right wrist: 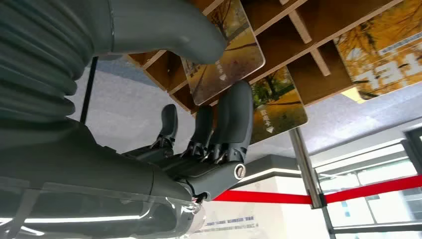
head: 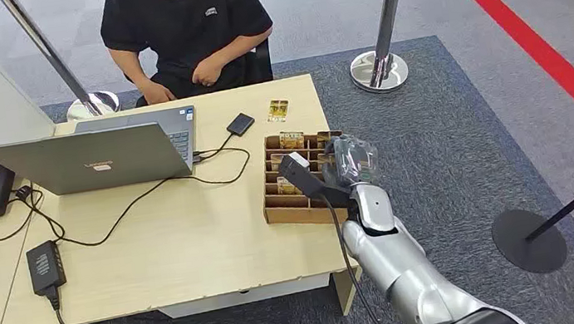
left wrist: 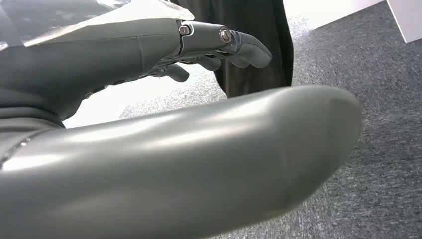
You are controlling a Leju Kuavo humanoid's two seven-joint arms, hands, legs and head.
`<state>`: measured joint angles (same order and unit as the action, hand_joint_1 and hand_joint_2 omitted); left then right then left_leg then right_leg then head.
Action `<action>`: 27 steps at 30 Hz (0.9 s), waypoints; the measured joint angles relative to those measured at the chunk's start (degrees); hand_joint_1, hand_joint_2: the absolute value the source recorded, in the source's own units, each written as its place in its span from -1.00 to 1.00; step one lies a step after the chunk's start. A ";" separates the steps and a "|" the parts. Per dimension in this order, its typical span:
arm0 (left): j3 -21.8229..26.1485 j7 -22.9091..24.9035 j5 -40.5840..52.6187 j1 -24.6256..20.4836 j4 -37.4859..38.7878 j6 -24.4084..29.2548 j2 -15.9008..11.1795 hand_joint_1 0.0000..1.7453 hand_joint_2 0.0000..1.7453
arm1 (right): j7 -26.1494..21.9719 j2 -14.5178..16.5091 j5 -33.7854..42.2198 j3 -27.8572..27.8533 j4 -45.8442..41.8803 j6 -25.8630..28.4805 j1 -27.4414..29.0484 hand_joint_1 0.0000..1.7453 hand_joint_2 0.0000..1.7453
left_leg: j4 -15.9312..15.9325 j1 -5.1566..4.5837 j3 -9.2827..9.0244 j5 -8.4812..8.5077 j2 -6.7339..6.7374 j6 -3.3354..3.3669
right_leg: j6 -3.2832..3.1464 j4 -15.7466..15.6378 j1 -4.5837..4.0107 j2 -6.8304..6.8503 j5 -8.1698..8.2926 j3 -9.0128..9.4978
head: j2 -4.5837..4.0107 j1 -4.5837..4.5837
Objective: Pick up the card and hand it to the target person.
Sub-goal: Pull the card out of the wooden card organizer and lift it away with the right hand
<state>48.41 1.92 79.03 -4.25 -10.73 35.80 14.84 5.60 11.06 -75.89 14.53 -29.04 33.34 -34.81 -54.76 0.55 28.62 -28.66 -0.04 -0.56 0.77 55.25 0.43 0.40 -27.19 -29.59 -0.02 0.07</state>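
Note:
A wooden slotted card box [head: 293,203] stands at the table's right end, with autumn-picture cards upright in its slots. My right hand [head: 351,162] is over the box's right side. In the right wrist view, the thumb [right wrist: 164,30] and a dark finger [right wrist: 234,114] of my right hand [right wrist: 199,149] are open beside one card [right wrist: 226,50] standing in the slots. Another card [right wrist: 276,104] stands in the slot behind it. The person [head: 182,25] in a black shirt sits across the table. My left hand [left wrist: 164,99] hangs over grey carpet with nothing in it.
A loose card [head: 278,110] lies on the table [head: 194,241] beyond the box. A laptop [head: 99,157], a small black device [head: 240,124], cables and a power brick [head: 45,267] lie to the left. Barrier posts [head: 378,66] stand on the carpet to the right.

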 joint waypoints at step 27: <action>0.00 0.26 -0.12 -0.01 0.00 -0.17 0.00 -1.00 -1.00 | 1.86 0.36 -2.14 -0.13 1.90 -3.86 -2.21 0.08 1.00 | 0.00 0.00 0.00 0.00 0.00 0.00 | 0.00 0.00 0.00 0.00 0.00 0.00 | 0.00 0.00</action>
<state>48.41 2.19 78.91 -4.25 -10.73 35.63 14.84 7.45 11.42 -78.02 14.40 -27.14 29.48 -37.02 -54.76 0.55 28.62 -28.66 -0.04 -0.56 0.77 55.25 0.43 0.40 -27.19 -29.58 -0.02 0.07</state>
